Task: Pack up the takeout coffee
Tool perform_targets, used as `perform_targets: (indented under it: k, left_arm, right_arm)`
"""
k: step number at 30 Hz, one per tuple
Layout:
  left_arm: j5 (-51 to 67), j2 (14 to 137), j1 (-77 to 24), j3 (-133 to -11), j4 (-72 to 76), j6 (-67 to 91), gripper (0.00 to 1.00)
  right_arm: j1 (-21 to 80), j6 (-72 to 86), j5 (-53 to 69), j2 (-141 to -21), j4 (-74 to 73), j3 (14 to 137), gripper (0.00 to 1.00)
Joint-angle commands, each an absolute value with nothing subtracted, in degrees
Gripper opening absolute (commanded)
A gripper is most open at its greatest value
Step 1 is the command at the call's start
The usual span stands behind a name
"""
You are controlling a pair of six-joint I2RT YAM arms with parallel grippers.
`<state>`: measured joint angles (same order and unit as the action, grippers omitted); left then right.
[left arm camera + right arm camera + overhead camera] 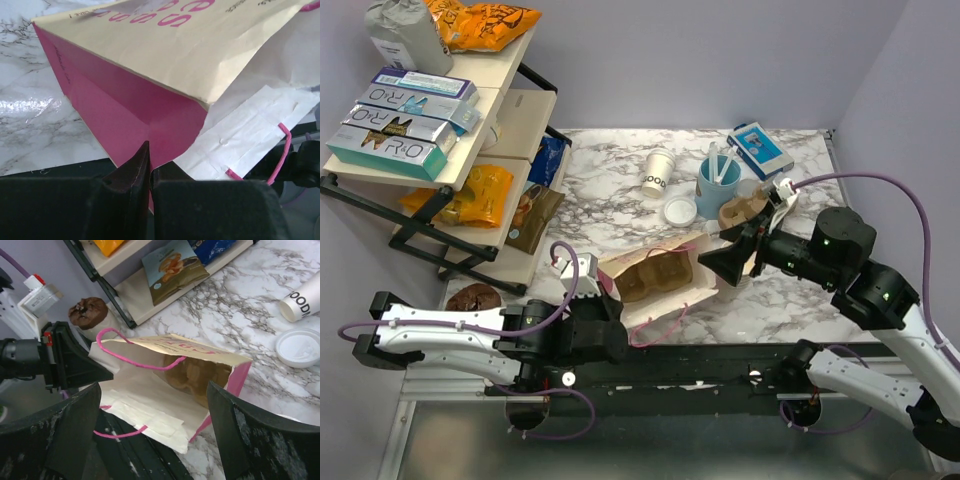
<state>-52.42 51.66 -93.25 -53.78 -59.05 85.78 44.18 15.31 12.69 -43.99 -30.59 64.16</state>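
Note:
The takeout coffee cup [658, 170] [301, 301], white with dark lettering, stands on the marble at the back. A round white lid [680, 210] [300, 347] lies next to it. A cream paper bag [660, 275] [200, 352] with pink sides and pink handles stands upright near the front edge, with something brown inside. My left gripper [608, 300] [150, 150] is shut on the bag's pink side fold [135, 115]. My right gripper [722, 262] [154, 390] hangs open near the bag's mouth with nothing between its fingers, well apart from the cup.
A slanted shelf rack [470, 150] with boxes and snack bags fills the left. A light-blue mug with white sticks [718, 180] and a blue box [760, 150] stand at the back right. A brown muffin [473, 297] [87, 312] sits by the rack.

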Motion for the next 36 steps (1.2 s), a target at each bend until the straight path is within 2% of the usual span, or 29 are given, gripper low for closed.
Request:
perform_targets:
  k: [1,4,6,8,12,14,17,20,23,27,29,32,36]
  left_arm:
    - [-56.8,52.6,-93.5,-56.5,-64.2,92.8,0.13]
    - [-58.9,55.2,-93.4,-59.7,-66.8,94.5,0.11]
    - [-59.3,58.1,-93.1,-62.8,-71.0,101.7,0.06]
    - [-58.5,59.9,-92.3,-64.9,-77.2,109.5,0.0]
    - [-56.5,62.9,-89.0,-70.2,-85.9,115.6,0.0]
    - [-54.2,62.3,-86.1,-70.7,-85.3,113.3,0.0]
    - [-49.7,59.2,-78.3,-68.4,-77.7,103.7,0.0]
    - [-44.4,55.7,-73.0,-64.5,-70.1,96.4,0.0]
    - [-42.6,55.9,-70.8,-64.7,-71.8,96.4,0.0]
    - [-42.2,60.3,-70.0,-68.5,-74.5,95.0,0.0]
    - [-41.7,61.3,-70.0,-69.8,-74.7,94.3,0.0]
    - [-41.2,62.1,-69.8,-69.8,-74.4,94.1,0.0]
    - [-41.0,62.1,-69.6,-70.0,-73.6,93.4,0.0]
  right_arm:
    - [44.5,20.6,15.3,-48.0,-39.8,68.7,0.89]
    - [45.3,20.3,14.2,-50.6,-40.2,68.7,0.81]
    - [46.7,20.0,11.5,-51.9,-40.4,69.2,0.75]
    - [47.5,20.0,8.3,-53.0,-41.1,69.9,0.75]
    - [47.6,20.6,0.2,-52.6,-41.9,71.8,0.75]
    - [47.6,21.3,-7.1,-52.9,-43.1,75.1,0.78]
    - [47.7,21.7,-11.0,-53.1,-44.9,77.8,0.8]
    - [47.6,21.2,-9.6,-53.6,-46.1,79.8,0.83]
    - [47.7,20.4,-6.8,-55.6,-48.5,82.2,0.84]
    - [47.6,12.8,9.9,-61.1,-55.3,84.6,0.84]
    - [47.6,12.6,10.0,-63.4,-54.0,81.4,0.84]
    - [47.7,12.5,3.0,-67.3,-51.0,80.5,0.84]
    - [47.6,15.5,-14.1,-73.6,-48.2,80.9,0.84]
